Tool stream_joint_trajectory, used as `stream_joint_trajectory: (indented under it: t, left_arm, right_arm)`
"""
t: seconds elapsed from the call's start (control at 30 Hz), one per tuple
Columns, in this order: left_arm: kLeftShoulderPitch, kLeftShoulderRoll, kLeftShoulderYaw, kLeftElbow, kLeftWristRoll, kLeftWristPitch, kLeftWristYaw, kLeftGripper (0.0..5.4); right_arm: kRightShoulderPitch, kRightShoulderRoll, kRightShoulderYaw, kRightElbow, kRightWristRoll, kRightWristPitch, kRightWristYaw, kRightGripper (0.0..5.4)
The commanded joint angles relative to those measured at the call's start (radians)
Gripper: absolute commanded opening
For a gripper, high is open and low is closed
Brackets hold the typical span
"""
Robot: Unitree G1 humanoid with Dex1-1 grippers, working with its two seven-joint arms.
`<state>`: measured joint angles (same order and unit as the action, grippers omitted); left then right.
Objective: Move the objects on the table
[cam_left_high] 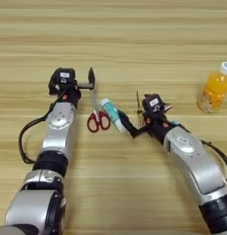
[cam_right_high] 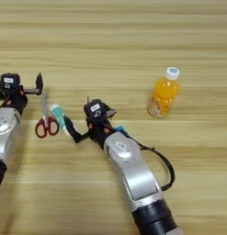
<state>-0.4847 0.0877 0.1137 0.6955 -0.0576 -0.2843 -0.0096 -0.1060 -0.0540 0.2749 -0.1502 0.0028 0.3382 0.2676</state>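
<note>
— Wooden planks are filling the whole view, right? What is lying on the table (cam_left_high: 133,36)?

— Light-brown boards with the grain running side to side. A small orange-juice bottle (cam_right_high: 163,94) with a white cap is standing upright toward the right, well apart from both arms. Near the middle, the red-handled scissors (cam_left_high: 97,115) are lying with their blades pointing away from the robot and the handles toward it.

— And the glue stick?

— The white-and-teal glue stick (cam_left_high: 112,114) is lying tilted just beside the scissors, on their right. A thin screwdriver (cam_left_high: 138,106) is lying just right of that, partly hidden behind the right arm.

— Where are the grippers sitting?

— The left gripper (cam_left_high: 91,79) is hovering at the tips of the scissor blades, with one black finger standing up beside them. I cannot tell whether its jaws are spread or pressed together, nor whether it is touching the blades.

— The right one?

— The right gripper (cam_left_high: 126,126) is reaching leftward, with its black finger (cam_left_high: 124,122) lying against the near end of the glue stick. Whether those jaws are pinching the stick or only resting beside it, I cannot tell. A scrap of blue (cam_right_high: 121,130) is peeking out beside the right wrist; what it is cannot be made out.
</note>
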Motion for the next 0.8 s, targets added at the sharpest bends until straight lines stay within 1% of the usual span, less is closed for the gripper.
stream_joint_trajectory:
  t: [0.03, 0.17, 0.3, 0.37, 0.5, 0.6, 0.8]
  left_arm:
    - [0.008, -0.008, -0.004, -0.012, 0.008, 0.017, 0.009, 5.4]
    - [0.008, -0.008, -0.005, -0.014, 0.008, 0.018, 0.01, 5.4]
    - [0.008, -0.008, -0.005, -0.015, 0.009, 0.019, 0.011, 5.4]
    - [0.007, -0.009, -0.005, -0.014, 0.01, 0.019, 0.012, 5.4]
    - [0.006, -0.011, -0.005, -0.013, 0.012, 0.019, 0.013, 5.4]
    - [0.006, -0.012, -0.005, -0.013, 0.014, 0.02, 0.014, 5.4]
    - [0.005, -0.013, -0.004, -0.012, 0.015, 0.02, 0.014, 5.4]
  right_arm:
    - [0.051, -0.073, -0.08, -0.102, -0.003, 0.029, -0.007, 5.36]
    - [0.09, -0.132, -0.157, -0.166, 0.008, 0.068, 0.001, 5.36]
    - [0.14, -0.199, -0.207, -0.236, 0.009, 0.113, 0.025, 5.36]
    - [0.16, -0.223, -0.218, -0.254, 0.01, 0.134, 0.036, 5.36]
    - [0.185, -0.245, -0.219, -0.263, 0.023, 0.17, 0.058, 5.36]
    - [0.199, -0.262, -0.204, -0.249, 0.026, 0.211, 0.077, 5.36]
    - [0.202, -0.284, -0.193, -0.243, 0.014, 0.245, 0.082, 5.36]
